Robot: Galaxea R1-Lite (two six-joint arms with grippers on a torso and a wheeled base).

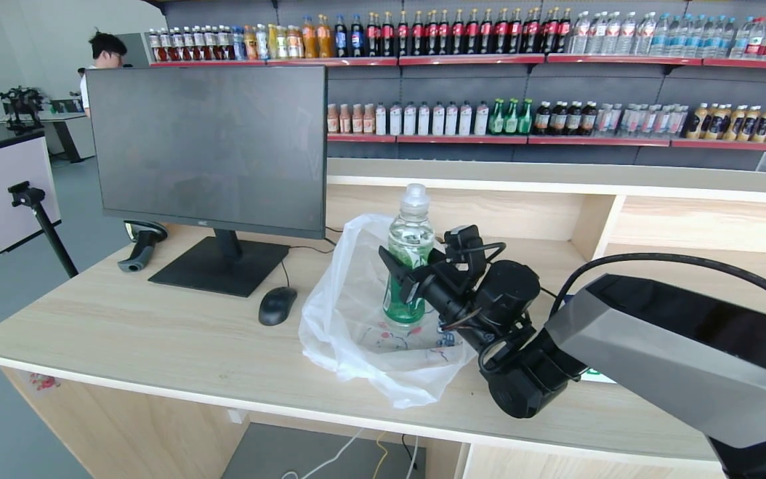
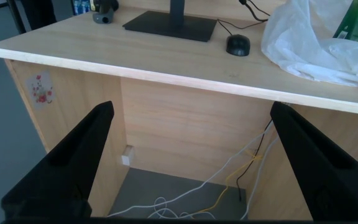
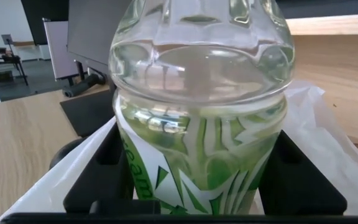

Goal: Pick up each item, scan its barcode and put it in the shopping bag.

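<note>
A clear bottle with a green label and white cap (image 1: 409, 256) stands upright inside the open mouth of the white plastic shopping bag (image 1: 350, 313) on the counter. My right gripper (image 1: 401, 273) is shut on the bottle's labelled middle. In the right wrist view the bottle (image 3: 197, 124) sits between the black fingers (image 3: 98, 177), with the bag (image 3: 319, 143) around it. My left gripper (image 2: 188, 158) hangs open in front of the counter's front edge, its fingers (image 2: 73, 162) wide apart with nothing between them. A handheld barcode scanner (image 1: 140, 245) rests at the counter's left, beside the monitor.
A black monitor (image 1: 213, 150) on a stand and a black mouse (image 1: 277, 305) occupy the counter's left half. A raised wooden ledge (image 1: 556, 179) runs along the back. Shelves of drink bottles (image 1: 489, 73) fill the far wall. Cables (image 2: 229, 183) hang under the counter.
</note>
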